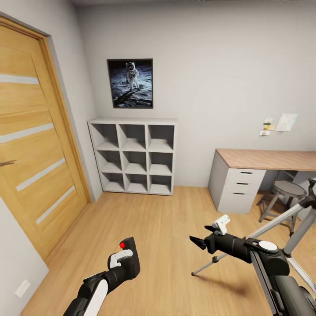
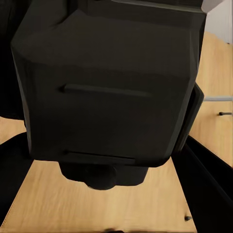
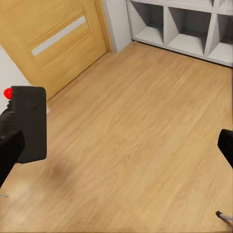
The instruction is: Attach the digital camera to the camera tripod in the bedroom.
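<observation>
The camera tripod (image 1: 281, 228) is cut off at the head view's right edge.

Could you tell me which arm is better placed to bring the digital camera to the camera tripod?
The left. Its gripper already holds the digital camera, so it need only carry it across to the camera tripod at the robot's right. The right gripper is open and empty, free to assist.
</observation>
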